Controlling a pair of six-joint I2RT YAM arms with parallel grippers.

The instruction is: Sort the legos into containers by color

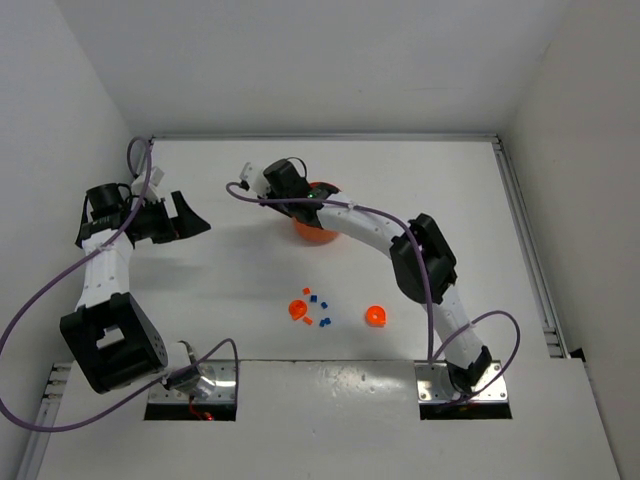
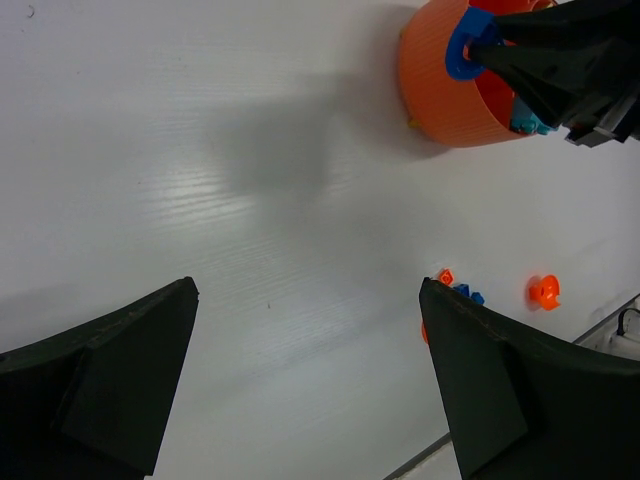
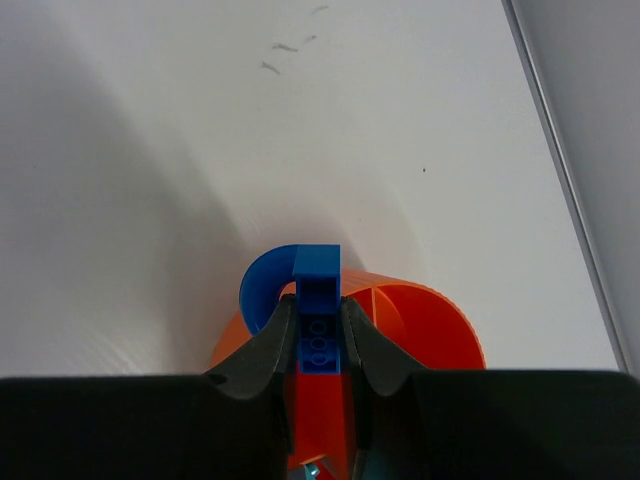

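R pincer (image 3: 318,312) clamped on blue lego (image 3: 316,272) over dish (image 3: 430,320), far-mid desk (image 1: 250,300). End-grip: cld twist on release, hit wrong slot. L pincer (image 2: 307,288) apart, idle.

Right gripper (image 1: 310,203) over the orange dish (image 1: 318,236), loose legos (image 1: 314,306) on the white table (image 1: 240,290), left gripper (image 1: 195,216) well apart

No lettering, number, brand mark or sign can be read in any view: none on the orange dish (image 3: 430,330), the blue brick (image 3: 318,300) or the white table (image 1: 250,290). A few small dark marks (image 3: 285,46) on the table beyond the dish, seen from the right wrist, are too faint to tell as writing.
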